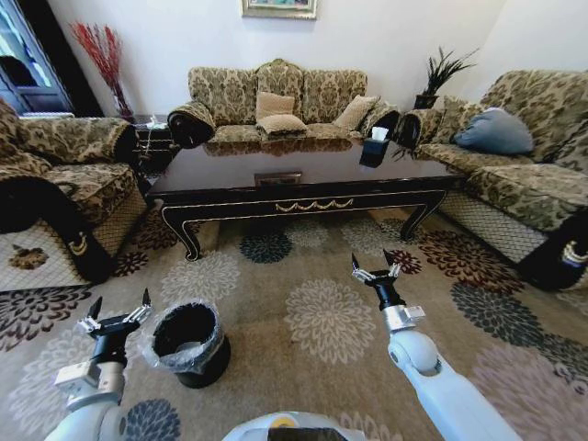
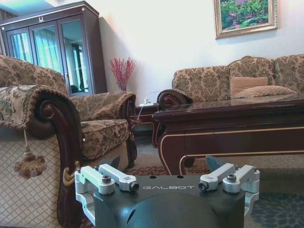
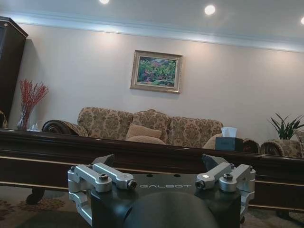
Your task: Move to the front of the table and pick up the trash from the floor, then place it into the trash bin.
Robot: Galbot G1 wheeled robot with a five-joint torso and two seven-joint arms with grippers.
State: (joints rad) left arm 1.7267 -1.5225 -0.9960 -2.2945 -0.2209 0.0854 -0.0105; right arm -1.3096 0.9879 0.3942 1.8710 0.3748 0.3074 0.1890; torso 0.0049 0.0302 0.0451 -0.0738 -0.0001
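The table [image 1: 303, 179], long and of glossy dark wood, stands ahead of me across the patterned carpet; it also shows as the table [image 2: 237, 123] and the table [image 3: 142, 154] in the wrist views. The trash bin [image 1: 188, 342], black with a crinkled liner, sits on the carpet near my left side. My left gripper [image 1: 118, 308] hovers open just left of the bin and holds nothing. My right gripper [image 1: 375, 268] is raised open over the carpet, short of the table's right half, also with nothing in it. The trash is out of view.
Sofas ring the table: an armchair [image 1: 64, 184] on the left, a sofa [image 1: 276, 101] behind, another sofa [image 1: 533, 156] on the right. A dark tissue box [image 1: 375, 147] stands on the table's far right. Open carpet [image 1: 331, 322] lies between me and the table.
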